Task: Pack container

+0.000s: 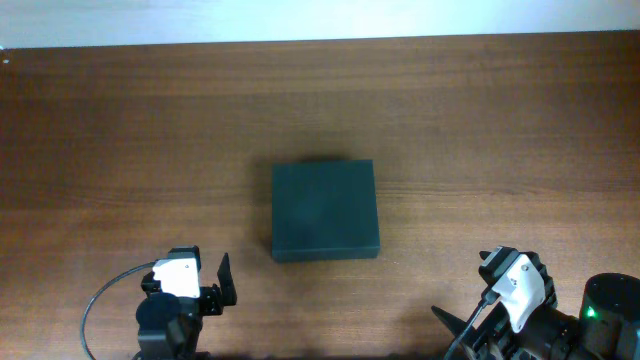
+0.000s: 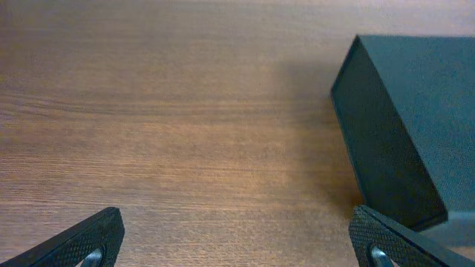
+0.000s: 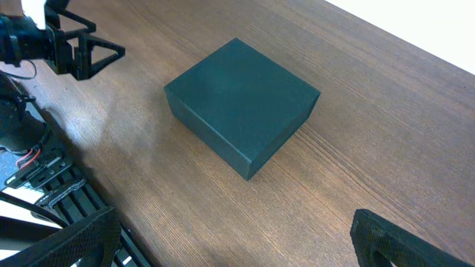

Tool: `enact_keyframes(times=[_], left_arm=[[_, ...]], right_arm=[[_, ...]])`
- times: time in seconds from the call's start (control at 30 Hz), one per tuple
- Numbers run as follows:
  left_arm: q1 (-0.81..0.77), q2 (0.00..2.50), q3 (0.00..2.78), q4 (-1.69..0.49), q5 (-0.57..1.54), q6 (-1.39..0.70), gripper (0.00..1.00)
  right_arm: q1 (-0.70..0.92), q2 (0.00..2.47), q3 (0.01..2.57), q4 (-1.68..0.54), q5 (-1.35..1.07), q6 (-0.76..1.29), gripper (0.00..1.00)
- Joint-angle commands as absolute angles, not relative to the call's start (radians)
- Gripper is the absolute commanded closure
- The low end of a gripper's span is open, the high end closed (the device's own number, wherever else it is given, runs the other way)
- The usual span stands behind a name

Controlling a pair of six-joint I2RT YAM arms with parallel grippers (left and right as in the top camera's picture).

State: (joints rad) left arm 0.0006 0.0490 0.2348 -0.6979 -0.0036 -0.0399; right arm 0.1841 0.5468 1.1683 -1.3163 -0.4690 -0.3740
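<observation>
Our left tool (image 1: 222, 283) stands wide, holding nothing; in the left wrist view its two dark fingertips (image 2: 89, 241) sit at the lower corners with bare wood between them. Our right tool (image 3: 230, 241) is spread just as wide and is also empty, its fingertips framing the lower edge of its own wrist view.

Outward from both, the container (image 1: 325, 210) rests closed on the table (image 1: 480, 130), near the middle and between the two arms. From the left tool it lies ahead and to the right; in the left wrist view its near corner and one dark side wall fill about the right third of the frame. From the right tool it lies ahead and to the left, further off. We judge the left arm the nearer of the two.

Seen from above the container looks close to square, only slightly wider across than deep, so we cannot name a clear long axis. Its edges run square to the table's edge. We cannot make out a lid seam or hinge on any visible face.

We find no brand, label or writing on the container, the table or the tools.
</observation>
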Motion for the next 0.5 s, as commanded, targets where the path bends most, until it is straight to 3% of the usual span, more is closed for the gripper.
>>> enact_keyframes(times=[0.0, 0.47], left_arm=[[0.006, 0.022, 0.198, -0.691, 0.031, 0.001, 0.01], [0.006, 0.014, 0.182, -0.693, -0.004, 0.001, 0.01]], right_arm=[[0.19, 0.546, 1.165, -1.313, -0.478, -0.373, 0.01], [0.19, 0.546, 1.165, -1.313, -0.478, -0.373, 0.01]])
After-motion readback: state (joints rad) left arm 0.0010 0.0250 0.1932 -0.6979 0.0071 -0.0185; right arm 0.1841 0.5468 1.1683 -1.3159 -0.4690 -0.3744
